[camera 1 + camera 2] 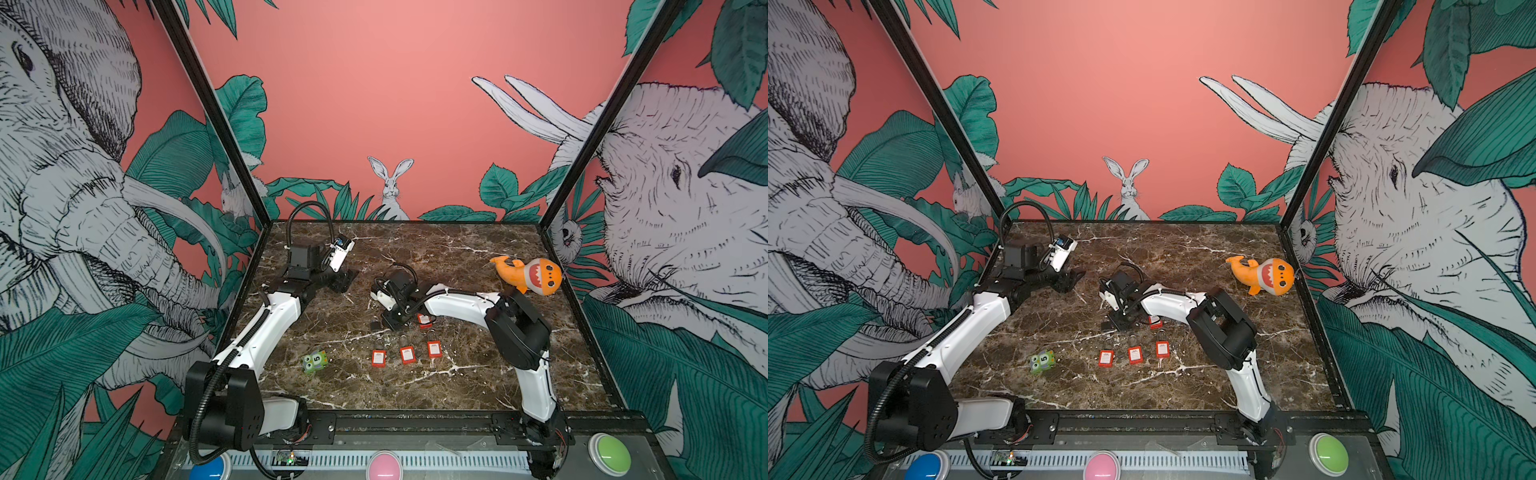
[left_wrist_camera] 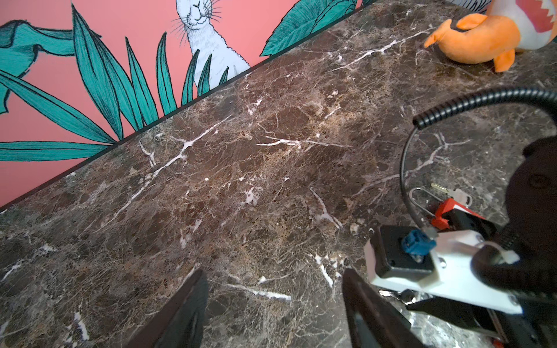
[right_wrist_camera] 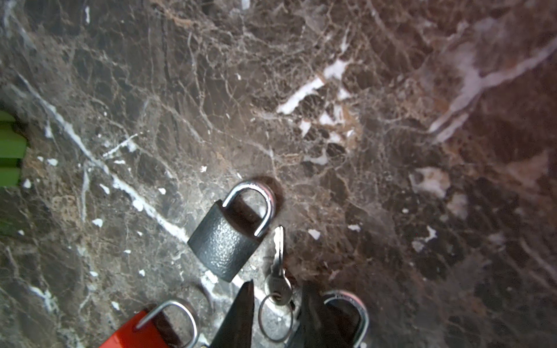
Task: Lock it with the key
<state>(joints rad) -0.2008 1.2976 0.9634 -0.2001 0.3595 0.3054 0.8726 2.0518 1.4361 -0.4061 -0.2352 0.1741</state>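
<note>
A dark grey padlock (image 3: 226,241) lies flat on the marble table (image 3: 391,120), its shackle closed. Beside it lies a small silver key (image 3: 278,265) on a wire ring. My right gripper (image 3: 277,289) is low over the table and open, with the key's head and ring lying between its black fingers (image 3: 241,316), apart from both. In both top views the right gripper (image 1: 388,322) (image 1: 1119,324) hides the key, and the grey padlock (image 1: 376,324) (image 1: 1106,325) shows at its left. My left gripper (image 2: 274,301) (image 1: 347,280) hovers open and empty over bare marble further back.
Three red padlocks (image 1: 378,357) (image 1: 408,354) (image 1: 434,348) lie in a row near the front; another (image 1: 424,319) sits partly under the right arm. A green number toy (image 1: 316,361) lies front left. An orange shark plush (image 1: 530,274) lies back right.
</note>
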